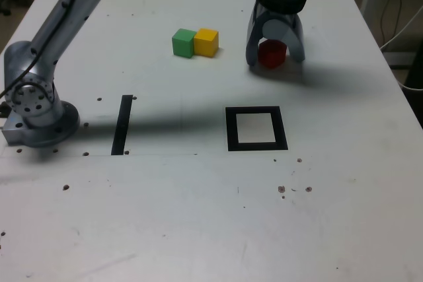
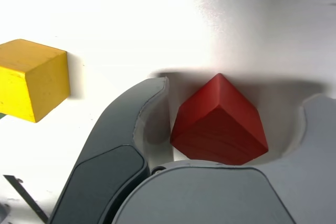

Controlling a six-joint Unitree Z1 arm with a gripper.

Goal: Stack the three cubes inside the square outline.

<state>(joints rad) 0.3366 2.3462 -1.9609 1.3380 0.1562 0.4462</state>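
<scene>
Red cube [image 1: 271, 54]: partly hidden between the tool's [image 1: 275, 57] fingers. Yellow cube [image 2: 32, 78]: cut off at the wrist view's edge.

red cube [image 2: 218, 124]: matt, faint grain | hand [image 2: 231, 129]: smooth grey plastic

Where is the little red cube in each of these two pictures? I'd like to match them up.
Exterior view: the small solid red cube sits on the white table, far side, toward the exterior view's right, between the grey gripper's fingers.
Wrist view: the red cube fills the middle, corner toward the camera, between the two grey fingers.
Shared landmark: the small solid yellow cube, off to one side of the gripper.
</scene>
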